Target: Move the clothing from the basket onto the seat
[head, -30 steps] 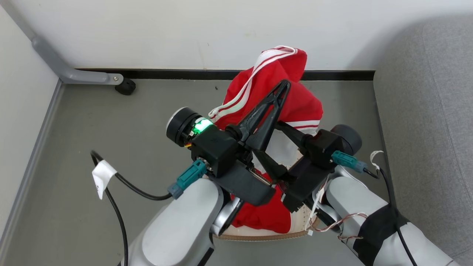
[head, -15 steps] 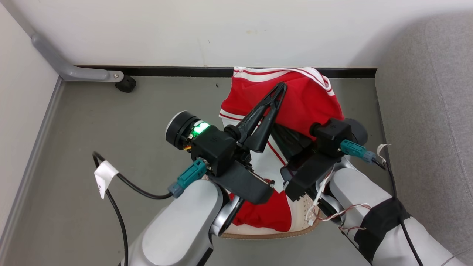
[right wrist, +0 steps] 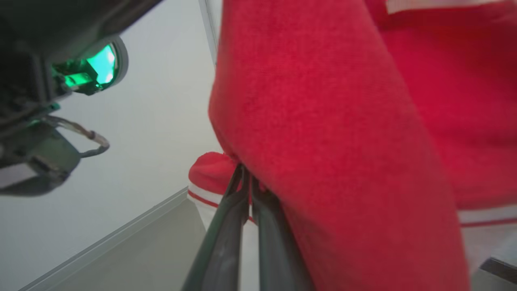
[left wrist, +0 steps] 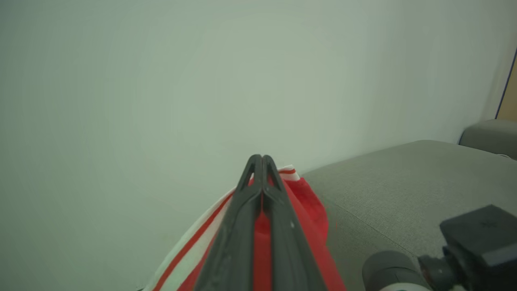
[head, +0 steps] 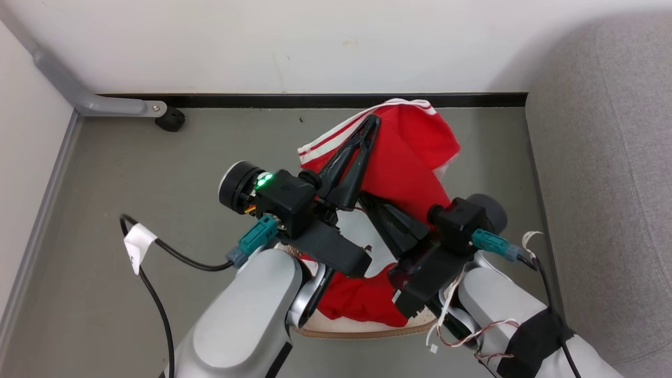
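A red garment with white stripes, part of the clothing (head: 409, 157), hangs lifted above the basket (head: 362, 332). My left gripper (head: 371, 122) points up and away, shut, with the cloth caught at its tip (left wrist: 261, 158) and draped to the right of it. Lower down, my right gripper (head: 370, 202) is shut on a fold of the same red cloth (right wrist: 323, 121), its fingertips (right wrist: 246, 171) pinched together. More red clothing (head: 362, 302) lies in the basket beneath my wrists; of the basket I see its brown rim. The grey seat (head: 604, 157) stands at the right.
A white wall with a black baseboard (head: 315, 100) closes the far side. At the far left, a grey metal leg ends in a black foot (head: 170, 119). A black cable with a white tag (head: 139, 244) hangs by my left forearm. Grey floor lies to the left.
My right gripper has shut on the red cloth. The lifted garment has shifted and folded over toward the right. The head view has moved slightly.
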Robot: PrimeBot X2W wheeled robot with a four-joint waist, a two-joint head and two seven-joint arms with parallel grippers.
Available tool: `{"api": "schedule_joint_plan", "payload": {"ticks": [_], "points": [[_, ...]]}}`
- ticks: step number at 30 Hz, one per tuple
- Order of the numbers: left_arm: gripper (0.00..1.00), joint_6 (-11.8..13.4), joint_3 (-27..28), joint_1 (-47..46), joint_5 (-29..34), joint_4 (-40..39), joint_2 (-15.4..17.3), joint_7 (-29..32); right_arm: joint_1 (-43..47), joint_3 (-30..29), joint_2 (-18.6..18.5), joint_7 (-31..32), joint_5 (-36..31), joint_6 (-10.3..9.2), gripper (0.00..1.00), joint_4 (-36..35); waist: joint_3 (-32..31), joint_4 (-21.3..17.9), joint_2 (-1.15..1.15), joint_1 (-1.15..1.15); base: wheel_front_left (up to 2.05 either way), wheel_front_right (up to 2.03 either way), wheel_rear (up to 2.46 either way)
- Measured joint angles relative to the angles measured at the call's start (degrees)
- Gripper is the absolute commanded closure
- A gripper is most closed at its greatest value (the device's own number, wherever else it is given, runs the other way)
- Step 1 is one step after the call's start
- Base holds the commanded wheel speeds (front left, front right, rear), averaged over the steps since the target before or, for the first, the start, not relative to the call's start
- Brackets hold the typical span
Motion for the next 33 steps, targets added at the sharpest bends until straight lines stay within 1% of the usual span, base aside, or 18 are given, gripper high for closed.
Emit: {"api": "schedule_joint_plan", "payload": {"ticks": [8, 13, 26, 27, 28, 29, 30, 33], "points": [[1.0, 0.4, 2.0, 0.0, 0.0, 1.6, 0.4, 0.0, 1.3, 1.6, -0.8, 0.0, 0.5, 0.05, 1.0, -4.2, 0.2, -1.3, 0.0, 0.0, 0.0, 0.0, 0.0], [1.0, 0.4, 2.2, 0.0, 0.0, 2.6, 0.2, 0.0, 2.2, 1.4, -2.6, 0.0, 1.0, 0.05, 1.0, -6.6, 0.2, -2.0, 0.0, 0.0, 0.0, 0.0, 0.0], [1.0, 0.3, 4.4, 0.0, 0.0, 4.9, 0.2, 0.0, 4.7, -0.2, -5.1, 0.0, 1.5, 0.05, 1.0, -10.7, 0.1, -2.9, 0.0, 0.0, 0.0, 0.0, 0.0], [0.78, 0.3, 4.6, 0.0, 0.0, 5.0, 0.2, 0.0, 4.7, -0.4, -5.2, 0.0, 1.5, 0.05, 1.0, -11.0, 0.1, -3.0, 0.0, 0.0, 0.0, 0.0, 0.0], [0.78, 0.3, 4.8, 0.0, 0.0, 5.1, 0.2, 0.0, 4.7, -0.5, -5.2, 0.0, 1.5, 0.05, 1.0, -11.2, 0.1, -3.1, 0.0, 0.0, 0.0, 0.0, 0.0], [0.36, 0.3, 5.0, 0.0, 0.1, 5.2, 0.1, 0.0, 4.7, -0.6, -5.3, 0.0, 1.5, 0.05, 1.0, -11.5, 0.1, -3.1, 0.0, 0.0, 0.0, 0.0, 0.0], [0.0, 0.3, 5.1, 0.0, 0.1, 5.4, 0.1, 0.0, 4.7, -0.8, -5.3, 0.0, 1.5, 0.05, 1.0, -11.8, 0.0, -3.2, 0.0, 0.0, 0.0, 0.0, 0.0], [0.0, 0.3, 5.3, 0.0, 0.1, 5.7, 0.1, 0.0, 4.7, -1.1, -5.3, 0.0, 1.5, 0.05, 1.0, -12.7, -0.1, -3.3, 0.0, 0.0, 0.0, 0.0, 0.0]]}}
